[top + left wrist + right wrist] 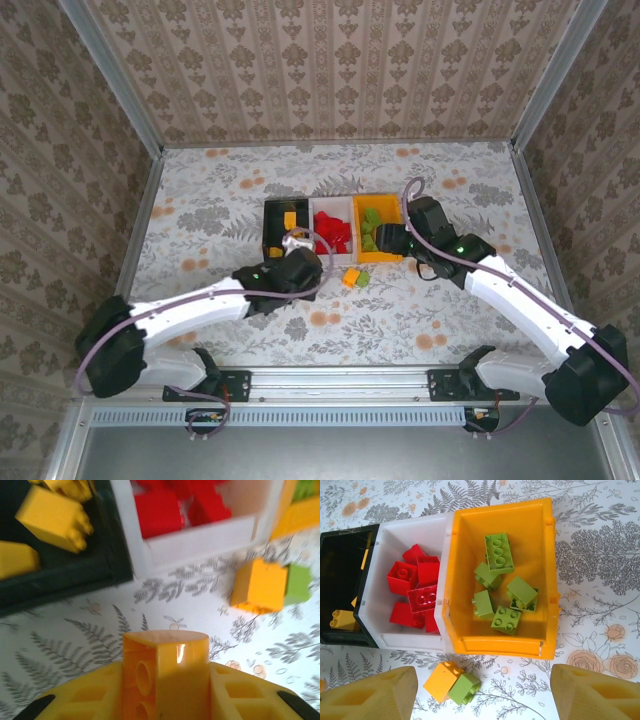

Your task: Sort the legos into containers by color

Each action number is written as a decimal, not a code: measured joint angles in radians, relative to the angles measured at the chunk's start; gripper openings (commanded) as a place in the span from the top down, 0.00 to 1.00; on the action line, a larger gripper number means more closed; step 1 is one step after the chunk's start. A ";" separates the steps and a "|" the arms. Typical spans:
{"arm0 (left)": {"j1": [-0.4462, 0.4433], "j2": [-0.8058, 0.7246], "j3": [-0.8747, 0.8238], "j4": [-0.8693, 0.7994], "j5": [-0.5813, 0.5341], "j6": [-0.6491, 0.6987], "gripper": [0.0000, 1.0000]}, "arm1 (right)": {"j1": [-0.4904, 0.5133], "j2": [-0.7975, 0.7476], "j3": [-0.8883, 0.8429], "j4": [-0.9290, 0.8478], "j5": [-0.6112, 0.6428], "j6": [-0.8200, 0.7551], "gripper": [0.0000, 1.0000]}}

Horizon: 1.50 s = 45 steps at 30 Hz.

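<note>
Two loose legos lie on the table (600, 555): an orange brick (441, 680) and a green brick (465, 688), touching side by side. They sit between the wide-open fingers of my right gripper (484, 672), a bit to its left. Just past them are the orange-yellow bin (542, 580) with the greens and the white bin (395, 537) with the reds. The black bin (342, 575) is far off to the gripper's left.

This pair worries me. If I close on the green brick, the orange brick may come along or get pushed away. Then a wrong colour could land in a bin.

My left gripper (166, 695) is squeezed on another orange lego (165, 655). The black bin is ahead and to its left, and the white bin is straight ahead. If I let go too soon, it could drop on the table or in with the reds. The arms are near each other, so they could bump.
</note>
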 measured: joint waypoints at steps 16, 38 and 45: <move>0.372 0.413 0.307 0.013 0.064 0.172 0.50 | 0.000 -0.044 -0.102 -0.009 -0.005 0.019 0.27; 0.119 -0.126 0.043 0.078 0.124 0.076 0.00 | 0.133 0.278 -0.180 0.201 -0.101 0.119 0.28; 0.112 -0.241 -0.101 0.075 0.093 -0.003 0.00 | 0.130 0.370 -0.171 0.264 -0.098 0.151 0.33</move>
